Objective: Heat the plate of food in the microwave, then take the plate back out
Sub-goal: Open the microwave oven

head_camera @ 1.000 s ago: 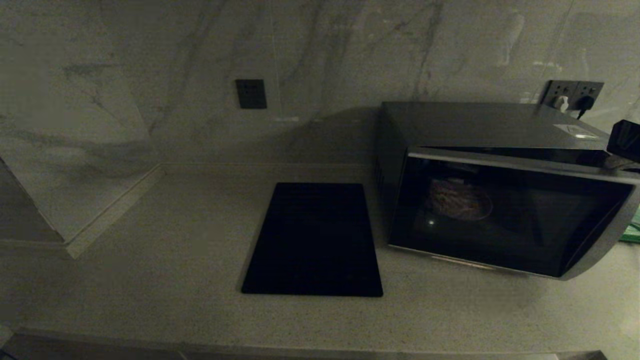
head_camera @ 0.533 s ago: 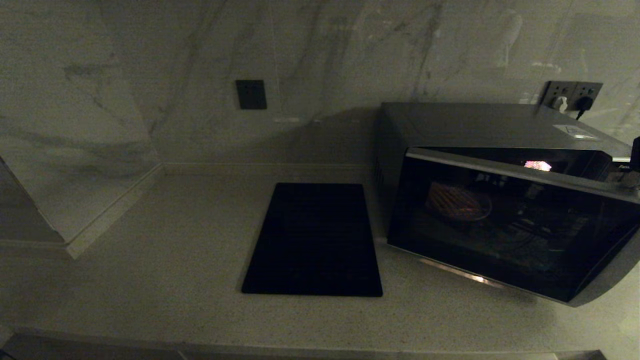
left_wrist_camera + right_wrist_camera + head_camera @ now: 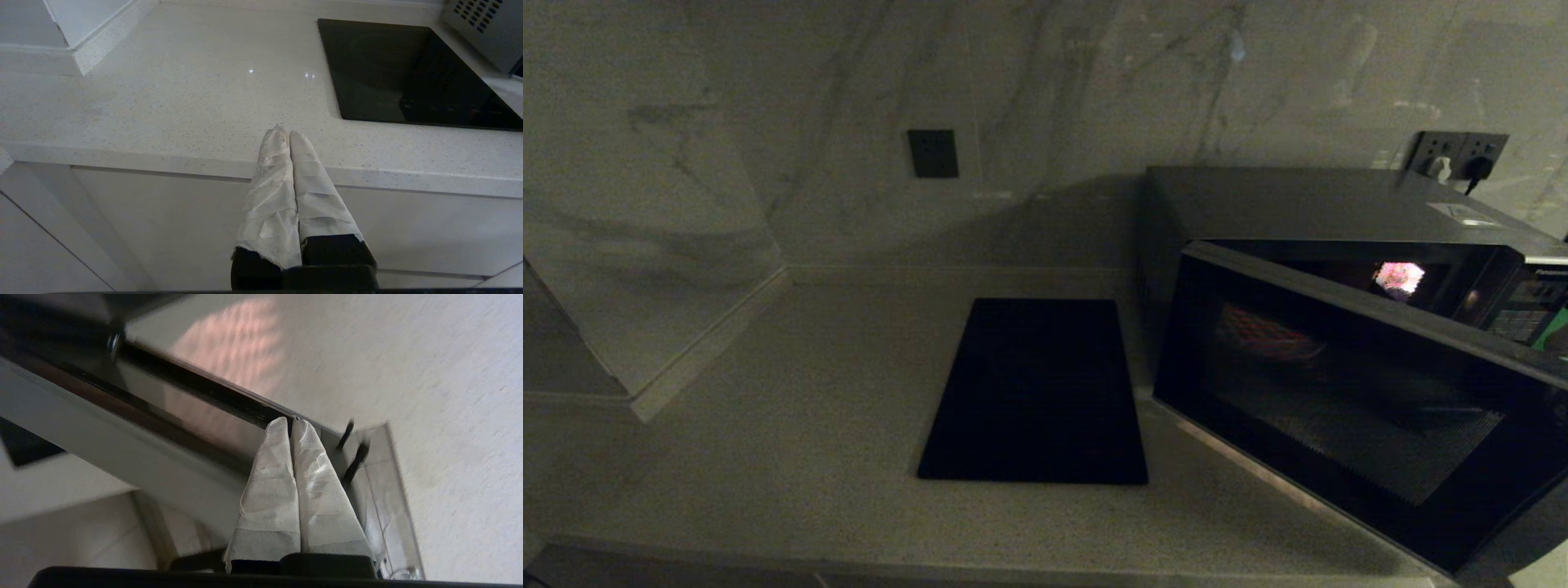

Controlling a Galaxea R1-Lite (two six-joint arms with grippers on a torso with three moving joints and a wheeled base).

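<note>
On the pale speckled counter (image 3: 768, 457), the microwave (image 3: 1323, 212) door hangs ajar; both claws (image 3: 289, 132) (image 3: 292, 421) pressed together.

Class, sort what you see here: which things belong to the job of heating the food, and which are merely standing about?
Belong to the job:
microwave, door swung open
plate of food, inside it
right gripper, shut, at the door's edge

Standing about:
black cooktop
wall sockets
left gripper, parked

microwave (image 3: 1307, 212): dark boxy oven, set on counter right, door swung partly open | plate (image 3: 1270, 335): dimly seen through door glass, inside cavity
</note>
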